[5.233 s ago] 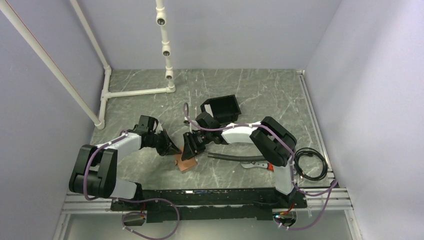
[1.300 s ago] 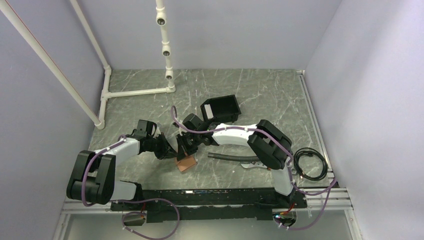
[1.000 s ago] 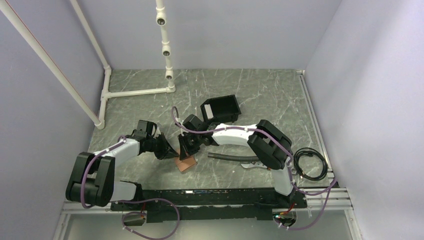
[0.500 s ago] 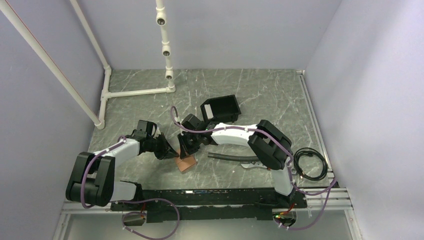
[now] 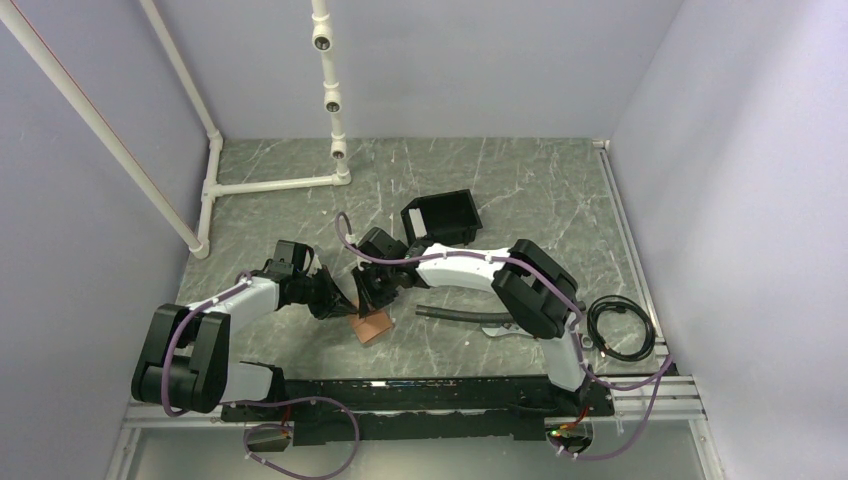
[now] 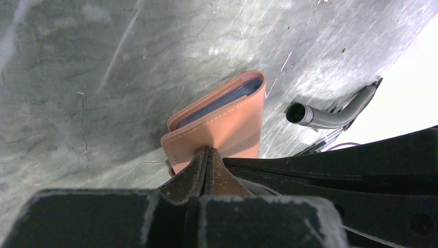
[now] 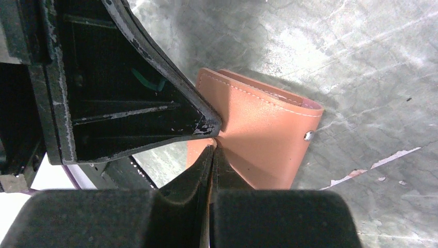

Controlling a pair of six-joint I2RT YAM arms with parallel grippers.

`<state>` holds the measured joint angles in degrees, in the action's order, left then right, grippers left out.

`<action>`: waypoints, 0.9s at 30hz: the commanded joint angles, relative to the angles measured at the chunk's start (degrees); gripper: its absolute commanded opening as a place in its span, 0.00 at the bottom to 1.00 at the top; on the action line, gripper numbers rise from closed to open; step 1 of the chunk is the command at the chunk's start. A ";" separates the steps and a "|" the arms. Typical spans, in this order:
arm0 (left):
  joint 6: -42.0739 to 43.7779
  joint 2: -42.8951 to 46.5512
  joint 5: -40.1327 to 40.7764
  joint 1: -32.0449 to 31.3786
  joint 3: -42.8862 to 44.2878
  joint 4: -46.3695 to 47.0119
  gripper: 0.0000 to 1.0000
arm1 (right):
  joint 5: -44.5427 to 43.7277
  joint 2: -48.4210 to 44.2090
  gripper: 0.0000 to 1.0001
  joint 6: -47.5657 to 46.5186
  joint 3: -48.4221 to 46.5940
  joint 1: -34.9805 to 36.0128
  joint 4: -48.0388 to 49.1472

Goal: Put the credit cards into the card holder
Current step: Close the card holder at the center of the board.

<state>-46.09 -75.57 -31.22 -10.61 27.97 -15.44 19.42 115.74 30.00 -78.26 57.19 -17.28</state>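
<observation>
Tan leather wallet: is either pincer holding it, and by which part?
Nothing held. The left pincer and the right pincer are both shut, tips only touching the outer cover of the folded tan leather wallet.

A black box (image 5: 441,217) above and a grey hose (image 5: 465,314) right of the card holder (image 5: 372,327) restrict access; the upper-right tabletop (image 5: 540,180) lies open.

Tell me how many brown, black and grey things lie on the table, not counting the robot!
Brown: 1, the card holder
Black: 2, the box and the coiled cable
Grey: 2, the hose and the hand tool
Total: 5
</observation>
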 commanded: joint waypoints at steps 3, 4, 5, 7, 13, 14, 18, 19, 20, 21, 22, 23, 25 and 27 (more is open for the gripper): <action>2.49 -0.04 3.87 -0.05 -1.27 -2.12 0.00 | -9.31 4.72 0.00 -2.06 -1.23 0.37 -4.54; 2.49 -0.02 3.89 -0.05 -1.32 -2.10 0.00 | -9.40 5.09 0.00 -1.97 -0.97 0.38 -4.67; 2.57 0.05 4.00 -0.03 -1.20 -2.27 0.00 | -9.10 5.28 0.00 -1.89 -0.44 0.38 -4.60; 2.83 0.14 4.26 -0.02 -0.96 -2.71 0.00 | -9.50 5.03 0.00 -1.79 1.15 0.38 -3.82; 2.80 0.69 4.59 -0.03 -1.15 -3.11 0.00 | -9.88 3.04 0.00 -2.97 7.41 0.38 -0.82; 2.84 0.69 4.64 -0.02 -1.11 -3.19 0.00 | -10.15 2.37 0.00 -3.41 8.71 0.46 0.14; 2.72 0.86 4.94 -0.02 -1.37 -3.08 0.00 | -10.87 0.67 0.00 -5.21 13.63 0.81 4.80; 2.63 0.82 4.94 -0.02 -1.54 -3.00 0.00 | -11.37 0.65 0.00 -5.94 14.37 1.15 5.61; 2.54 0.78 4.87 -0.02 -1.61 -2.91 0.00 | -12.21 0.68 0.00 -6.68 15.03 1.70 6.40; 2.45 0.78 4.86 -0.02 -1.63 -2.85 0.00 | -13.27 0.77 0.00 -7.15 15.53 2.20 6.89; 2.37 0.84 4.86 -0.02 -1.75 -2.81 0.00 | -14.27 0.91 0.00 -7.41 16.08 2.63 7.69; 2.32 0.98 4.91 -0.02 -1.83 -2.86 0.00 | -14.92 1.07 0.00 -7.55 16.64 2.92 8.32; 2.16 1.46 5.07 -0.02 -1.85 -3.17 0.00 | -16.40 1.33 0.00 -7.83 17.90 3.60 9.64; 2.13 2.08 5.32 -0.02 -1.76 -3.55 0.00 | -18.54 0.96 0.00 -8.26 19.51 4.68 11.12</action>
<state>-45.71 -74.59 -30.33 -10.66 27.57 -15.46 12.43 111.22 27.14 -65.36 59.75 1.45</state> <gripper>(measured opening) 0.007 0.007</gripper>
